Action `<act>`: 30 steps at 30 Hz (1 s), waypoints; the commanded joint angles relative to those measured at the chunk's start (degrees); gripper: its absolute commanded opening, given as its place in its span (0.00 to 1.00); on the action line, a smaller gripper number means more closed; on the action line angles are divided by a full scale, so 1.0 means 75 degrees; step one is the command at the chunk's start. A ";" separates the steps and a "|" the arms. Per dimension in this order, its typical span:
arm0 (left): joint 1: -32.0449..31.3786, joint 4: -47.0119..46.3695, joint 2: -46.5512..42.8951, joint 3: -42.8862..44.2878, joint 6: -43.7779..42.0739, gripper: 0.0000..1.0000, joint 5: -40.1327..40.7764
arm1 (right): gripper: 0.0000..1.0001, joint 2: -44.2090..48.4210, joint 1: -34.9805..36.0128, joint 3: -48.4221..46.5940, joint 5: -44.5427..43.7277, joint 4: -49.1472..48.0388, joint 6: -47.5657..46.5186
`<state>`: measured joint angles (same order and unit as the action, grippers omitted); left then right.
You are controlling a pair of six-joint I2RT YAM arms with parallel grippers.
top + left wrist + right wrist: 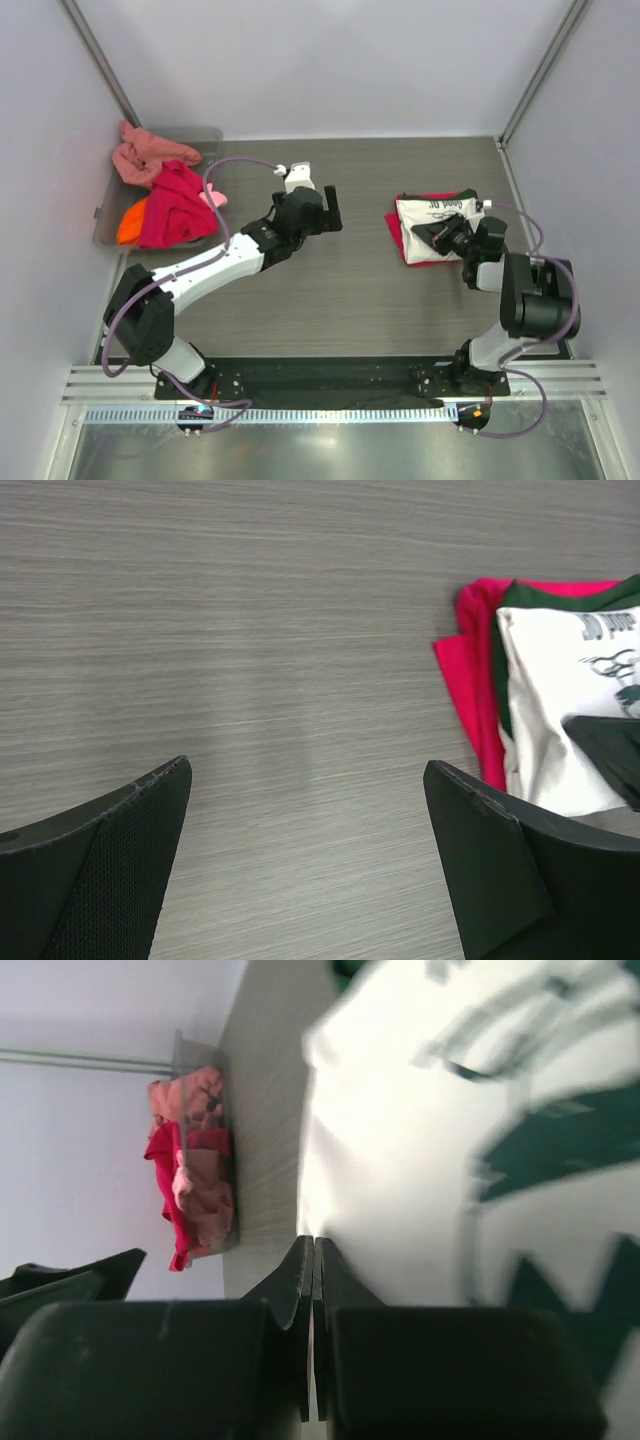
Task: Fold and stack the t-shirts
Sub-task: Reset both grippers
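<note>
Where right gripper (422, 231) rests, cream-white t-shirt (418, 211) seemingly lies beneath

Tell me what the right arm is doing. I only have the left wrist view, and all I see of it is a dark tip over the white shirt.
Observer: Its jaws are shut with nothing between them, over the cream-white shirt.
Operator: Any shirts left to fold?
Observer: Yes, a heap of unfolded shirts fills the grey tray at the far left corner of the table.
Operator: How many?
Observer: I cannot count them; several colours are bunched together.
</note>
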<state>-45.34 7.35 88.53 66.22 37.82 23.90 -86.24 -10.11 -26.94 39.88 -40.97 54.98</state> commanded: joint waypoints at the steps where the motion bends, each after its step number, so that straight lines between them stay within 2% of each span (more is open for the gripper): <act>1: 0.0034 0.0273 -0.0355 -0.0191 -0.0355 0.98 0.0609 | 0.01 -0.1108 0.0024 0.0357 0.0214 -0.1894 0.0403; 2: 0.0046 0.0273 -0.0367 -0.0296 -0.0414 0.98 0.0645 | 0.01 -0.1703 0.0024 0.0381 0.0249 -0.2430 0.0659; 4: 0.0046 0.0308 -0.0378 -0.0542 -0.0426 0.98 0.0727 | 0.01 -0.2117 0.0012 0.0404 0.0389 -0.3378 0.0976; 7: 0.0046 0.0238 -0.0425 -0.0789 -0.0543 0.97 0.0820 | 0.01 -0.2155 0.0012 0.0171 0.0648 -0.3515 0.1166; 12: 0.0046 -0.0277 -0.0671 -0.1527 -0.0660 0.97 0.0938 | 0.01 -0.0904 0.0059 -0.0403 0.0309 -0.1443 0.0289; 14: 0.0046 -0.0476 -0.0765 -0.1877 -0.0742 0.97 0.1102 | 0.01 -0.0562 0.0175 -0.0649 0.0122 -0.0110 -0.0191; 15: 0.0046 -0.0709 -0.0881 -0.1984 -0.0777 0.98 0.1218 | 0.01 -0.0247 0.0454 -0.1022 -0.0274 0.0616 -0.0542; 16: 0.0057 -0.0804 -0.0940 -0.2113 -0.0847 0.98 0.1324 | 0.01 -0.0070 0.0654 -0.1211 -0.0638 0.1296 -0.1462; 17: 0.0092 -0.0851 -0.0987 -0.2195 -0.0848 0.99 0.1441 | 0.03 0.0059 0.0958 -0.1410 -0.1059 0.2660 -0.1866; 19: 0.0151 -0.0863 -0.1175 -0.2254 -0.0755 0.99 0.1512 | 0.06 0.0224 0.1849 -0.1961 -0.2251 0.4037 -0.2802; 23: 0.0268 -0.0945 -0.1421 -0.2488 -0.0509 0.98 0.1524 | 0.09 -0.0114 0.2636 -0.3014 -0.3673 0.5857 -0.3720; 25: 0.0361 -0.0946 -0.1456 -0.2571 -0.0368 0.98 0.1524 | 0.09 -0.0348 0.3021 -0.3367 -0.4224 0.6363 -0.4024; 28: 0.0491 -0.0945 -0.1457 -0.2571 -0.0227 0.98 0.1395 | 0.09 -0.1121 0.3525 -0.4234 -0.5280 0.7790 -0.4506; 30: 0.0491 -0.0945 -0.1445 -0.2548 -0.0297 0.98 0.1279 | 0.09 -0.1683 0.3726 -0.4737 -0.6088 0.8133 -0.4658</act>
<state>-42.04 2.96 78.89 47.31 34.52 32.51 -94.59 15.62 -57.14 7.09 7.33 26.24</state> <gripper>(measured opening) 0.980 0.089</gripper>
